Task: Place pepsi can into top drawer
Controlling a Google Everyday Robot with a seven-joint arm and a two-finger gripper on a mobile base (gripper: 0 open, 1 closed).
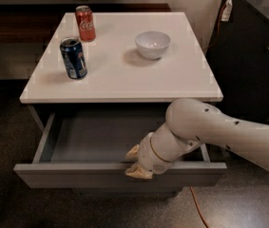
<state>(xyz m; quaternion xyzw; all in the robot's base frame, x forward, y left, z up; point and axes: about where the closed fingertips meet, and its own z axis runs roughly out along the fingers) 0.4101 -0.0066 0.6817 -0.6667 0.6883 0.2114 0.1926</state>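
Observation:
The pepsi can [73, 57], dark blue with a silver top, stands upright on the left side of the white tabletop [120, 75]. The top drawer [100, 139] is pulled out below the tabletop, and its grey interior holds nothing that I can see. My gripper [136, 163] is at the upper edge of the drawer's front panel [77, 175], right of the middle, with the white arm coming in from the right. The gripper is far from the can.
A red Coca-Cola can [85, 23] stands at the back left of the tabletop. A white bowl [152, 44] sits right of centre. A dark cabinet [253, 56] stands to the right. An orange cable [198, 208] lies on the floor.

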